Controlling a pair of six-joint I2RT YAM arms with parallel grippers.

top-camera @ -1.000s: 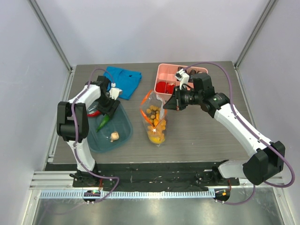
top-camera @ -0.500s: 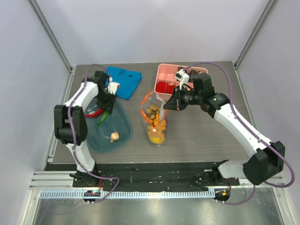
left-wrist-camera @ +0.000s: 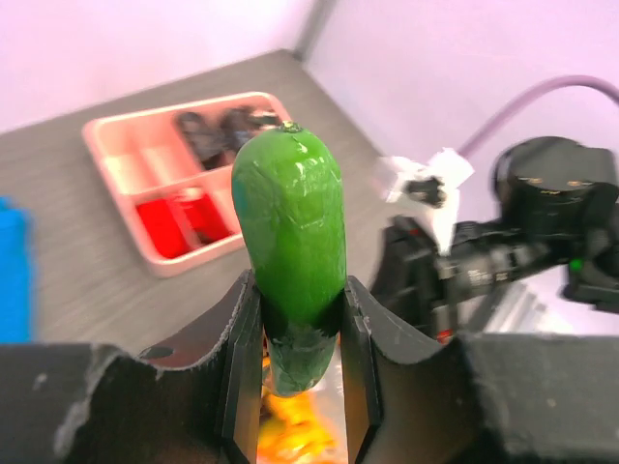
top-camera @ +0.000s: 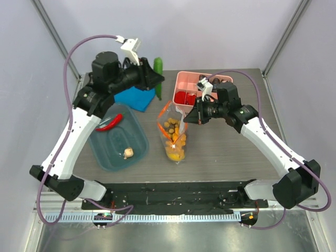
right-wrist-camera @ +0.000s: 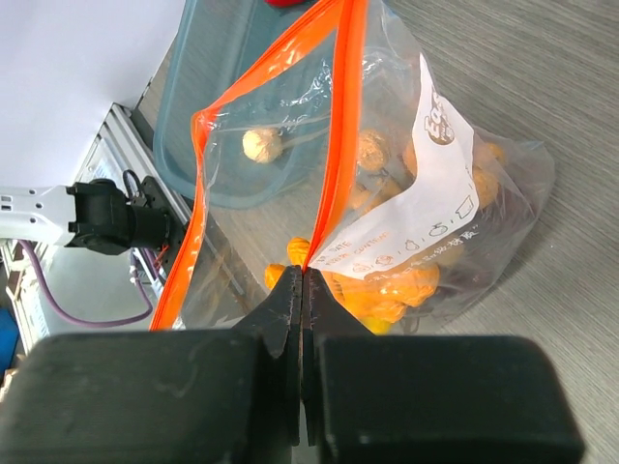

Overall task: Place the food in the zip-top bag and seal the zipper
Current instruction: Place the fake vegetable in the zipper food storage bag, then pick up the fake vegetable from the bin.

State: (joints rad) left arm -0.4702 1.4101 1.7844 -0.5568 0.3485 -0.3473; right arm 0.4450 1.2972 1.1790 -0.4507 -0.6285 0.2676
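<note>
My left gripper is raised above the table's back and is shut on the green vegetable, which stands between its fingers in the left wrist view. The clear zip-top bag lies mid-table with its mouth open and holds yellow and orange food. My right gripper is shut on the bag's red-orange zipper strip and holds that edge up. The red chili and the beige garlic bulb lie in the teal tub.
A pink divided box with dark and red items stands at the back, behind the bag. A blue cloth lies at the back left, under my left arm.
My left gripper has lifted out of the teal tub with the green vegetable and swung up and right toward the bag. The right arm and bag have not moved.
</note>
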